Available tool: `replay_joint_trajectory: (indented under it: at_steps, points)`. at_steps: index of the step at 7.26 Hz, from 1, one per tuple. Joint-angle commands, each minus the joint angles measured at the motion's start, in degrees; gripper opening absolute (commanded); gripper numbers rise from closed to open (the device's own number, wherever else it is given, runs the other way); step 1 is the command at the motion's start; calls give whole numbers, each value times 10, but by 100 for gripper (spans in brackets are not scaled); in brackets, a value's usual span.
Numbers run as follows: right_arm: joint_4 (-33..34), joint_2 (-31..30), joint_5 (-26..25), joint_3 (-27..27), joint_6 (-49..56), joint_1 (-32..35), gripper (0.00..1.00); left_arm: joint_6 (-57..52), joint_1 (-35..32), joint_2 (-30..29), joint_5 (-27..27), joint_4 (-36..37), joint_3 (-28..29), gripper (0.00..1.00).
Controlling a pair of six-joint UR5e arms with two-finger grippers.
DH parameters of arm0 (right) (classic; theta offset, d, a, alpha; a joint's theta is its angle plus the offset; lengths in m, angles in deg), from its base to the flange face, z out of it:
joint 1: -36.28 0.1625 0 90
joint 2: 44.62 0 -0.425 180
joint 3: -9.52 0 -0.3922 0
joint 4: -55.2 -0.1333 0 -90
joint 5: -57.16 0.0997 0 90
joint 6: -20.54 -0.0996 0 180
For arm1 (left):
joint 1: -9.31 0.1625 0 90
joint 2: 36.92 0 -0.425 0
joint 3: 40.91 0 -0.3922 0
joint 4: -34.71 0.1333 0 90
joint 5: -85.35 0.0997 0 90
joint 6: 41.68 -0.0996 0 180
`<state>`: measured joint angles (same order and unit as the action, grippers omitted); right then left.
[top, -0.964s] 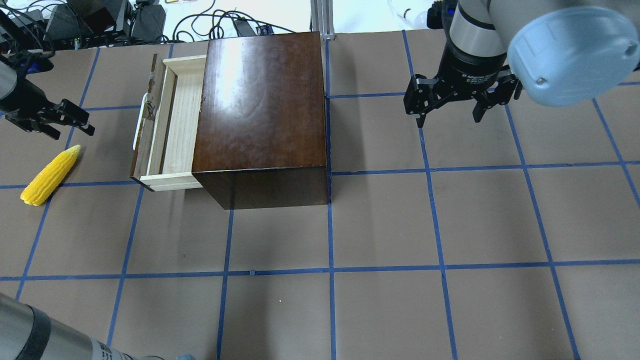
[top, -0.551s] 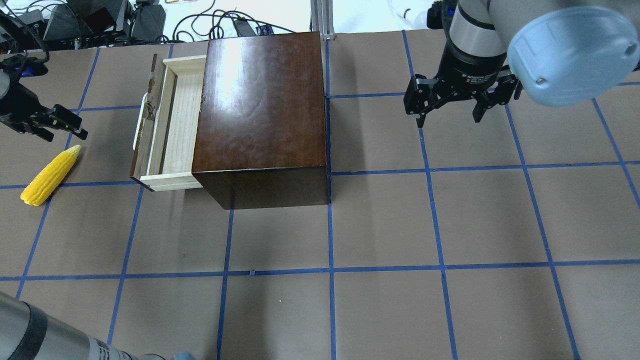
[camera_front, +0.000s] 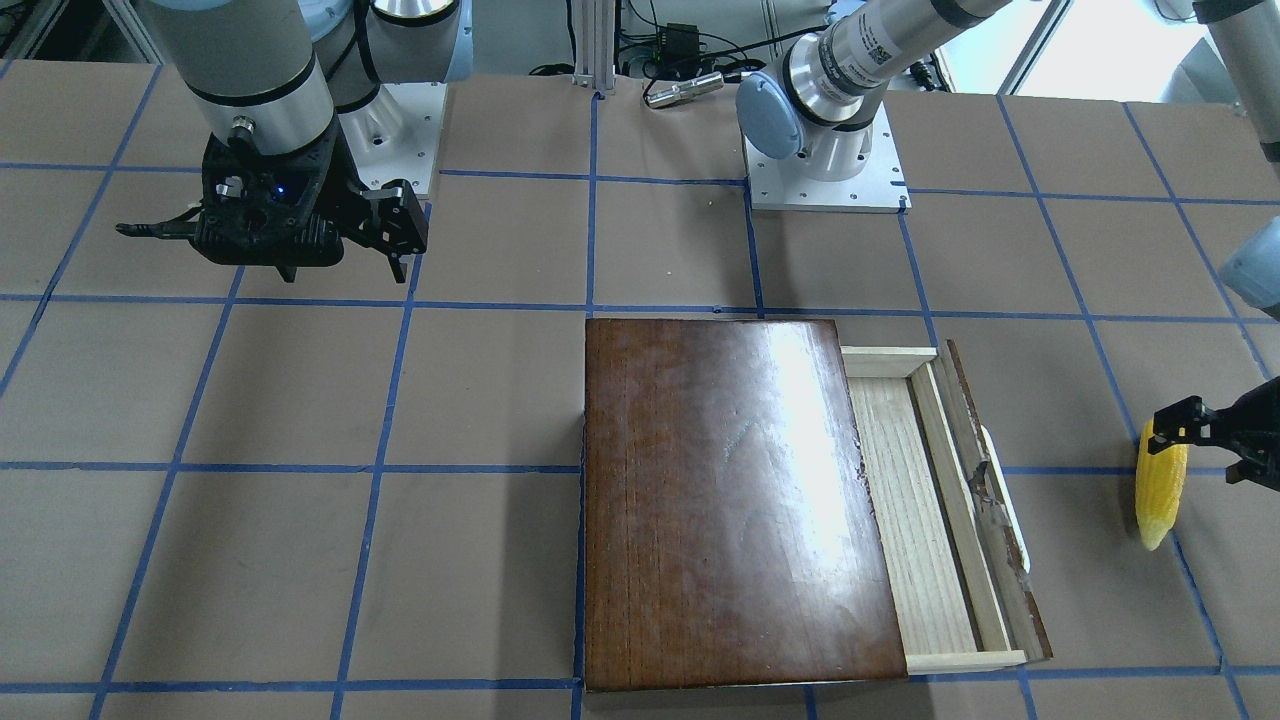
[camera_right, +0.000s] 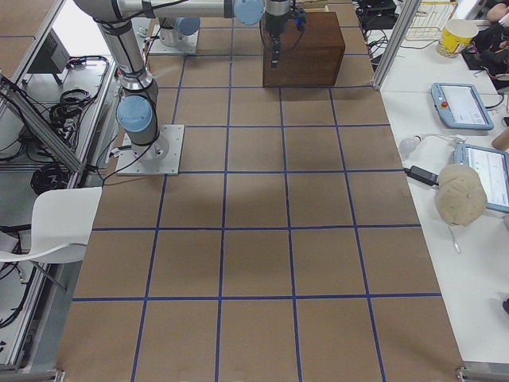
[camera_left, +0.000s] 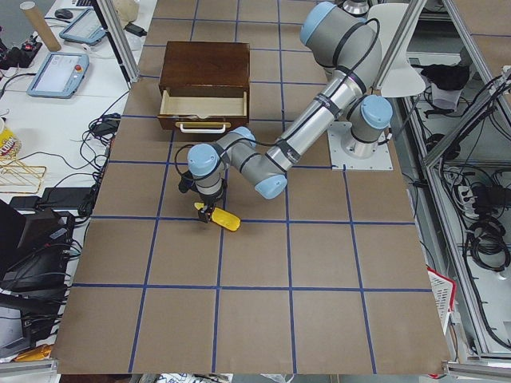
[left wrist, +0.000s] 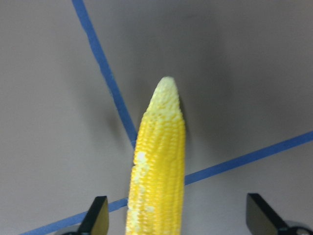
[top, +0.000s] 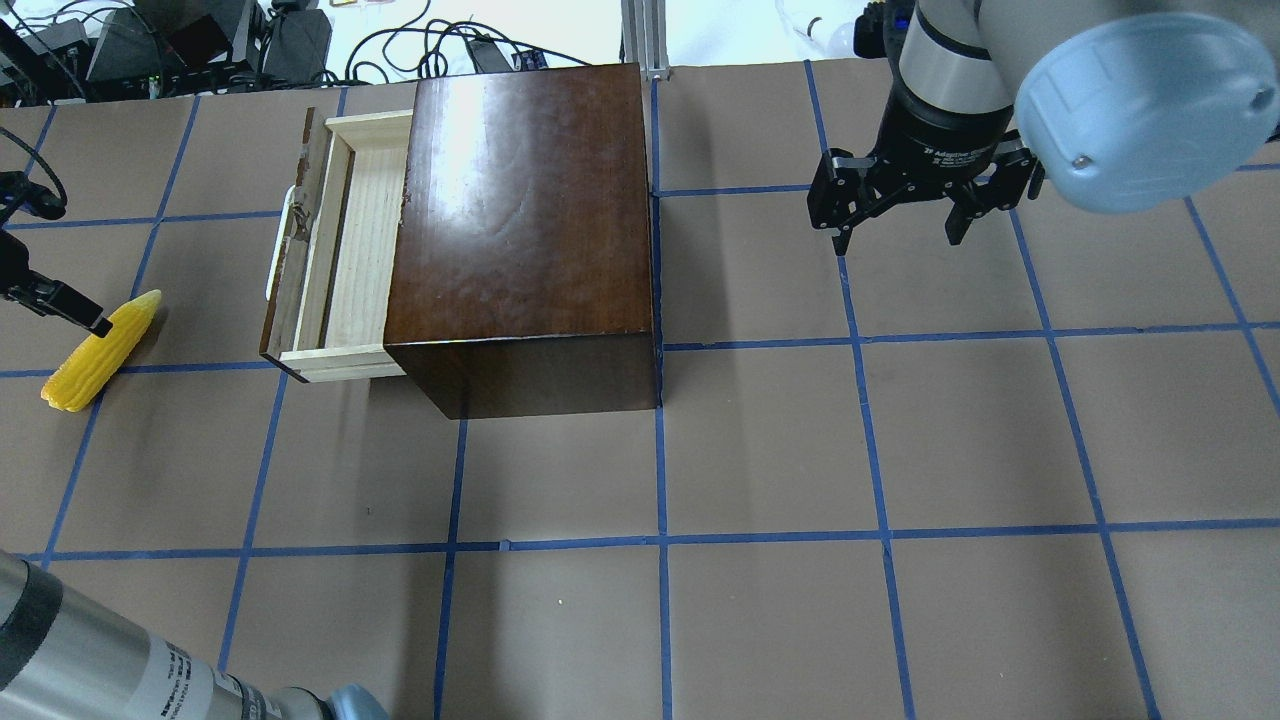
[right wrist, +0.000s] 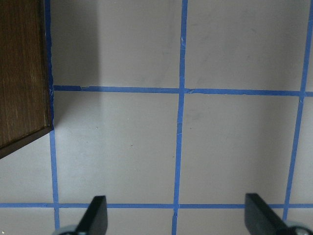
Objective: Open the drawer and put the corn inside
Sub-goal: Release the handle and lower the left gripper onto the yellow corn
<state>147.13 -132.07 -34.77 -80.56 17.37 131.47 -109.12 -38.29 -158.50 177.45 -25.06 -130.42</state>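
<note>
My left gripper (left wrist: 178,223) has its jaws spread wide. Through my left wrist camera the 2 dark fingertips (left wrist: 98,218) stand on either side of the corn (left wrist: 157,166). The ear sits closer to the fingertip on that view's left, and neither tip is pressed on it. The corn lies flat on the table (top: 760,450), where 2 blue tape lines (left wrist: 110,93) cross, with its paler tip pointing away from my wrist. From overhead, that gripper comes in at the left edge just above the thick end of the ear. I cannot tell from there whether a finger touches it.

My right gripper (right wrist: 178,220) is also spread, with bare table and tape lines between its fingertips. It hangs above the table on the far side of the box (top: 520,230) from the corn. A corner of the box shows at the left of my right wrist view.

The drawer (top: 340,270) is pulled part way out of the glossy dark-brown box, on the side facing the corn. Its pale-wood floor is showing, and its white loop handle (top: 272,255) is on the dark front panel. The corn is outside the drawer, well apart from it, out beyond the handle.
</note>
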Motion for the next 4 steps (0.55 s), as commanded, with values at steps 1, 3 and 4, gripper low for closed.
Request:
replay_joint_trajectory:
  at_steps: [1, 3, 4]
  points:
    - [0, 0, 0, 0, 0, 0, 100, -27, 8, -19, 1, 3, -1, 100]
    - [0, 0, 0, 0, 0, 0, 100, -41, 8, -30, 2, 4, -3, 100]
    - [0, 0, 0, 0, 0, 0, 100, -45, 8, -30, 3, 4, -2, 92]
